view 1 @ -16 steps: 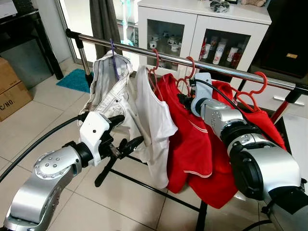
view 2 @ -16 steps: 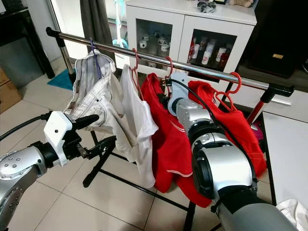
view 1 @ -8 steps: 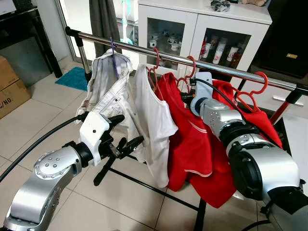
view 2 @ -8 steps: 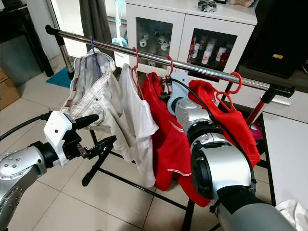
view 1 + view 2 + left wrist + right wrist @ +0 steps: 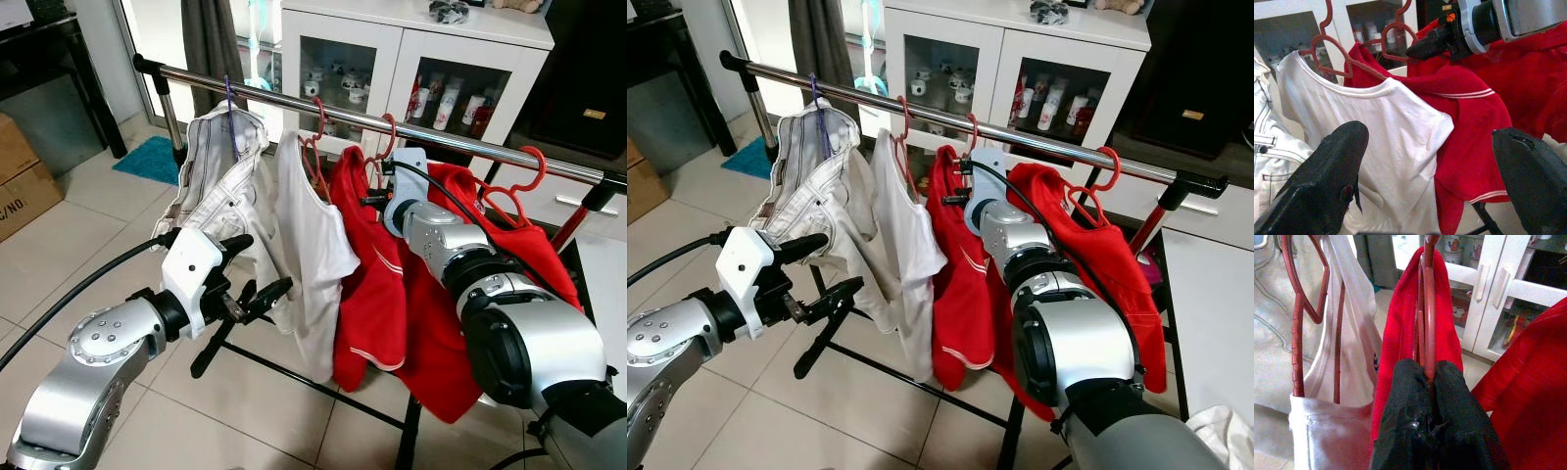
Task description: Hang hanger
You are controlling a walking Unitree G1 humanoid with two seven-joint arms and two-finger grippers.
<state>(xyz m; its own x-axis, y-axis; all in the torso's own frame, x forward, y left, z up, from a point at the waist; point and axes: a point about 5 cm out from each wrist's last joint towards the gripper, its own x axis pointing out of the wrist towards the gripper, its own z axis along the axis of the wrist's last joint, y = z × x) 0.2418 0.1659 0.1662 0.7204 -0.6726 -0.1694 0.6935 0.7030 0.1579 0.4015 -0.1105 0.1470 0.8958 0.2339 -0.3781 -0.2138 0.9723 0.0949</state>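
Silver jointed arms, white wrist housings, black cables, black two-fingered left tool (image 5: 257,294)

Glossy metal rail (image 5: 441,135), soft cloth shirts (image 5: 377,284), seemingly smooth plastic hanger (image 5: 1427,308).

red plastic hanger (image 5: 1426,308): red
T-shirt (image 5: 377,284): red, white trim stripe
neighbouring shirt (image 5: 304,235): white
jeans (image 5: 220,181): pale off-white

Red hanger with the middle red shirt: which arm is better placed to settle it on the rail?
Right. The right gripper is shut on the red hanger, up at the rail. The left gripper hangs open and low, in front of the white shirt.
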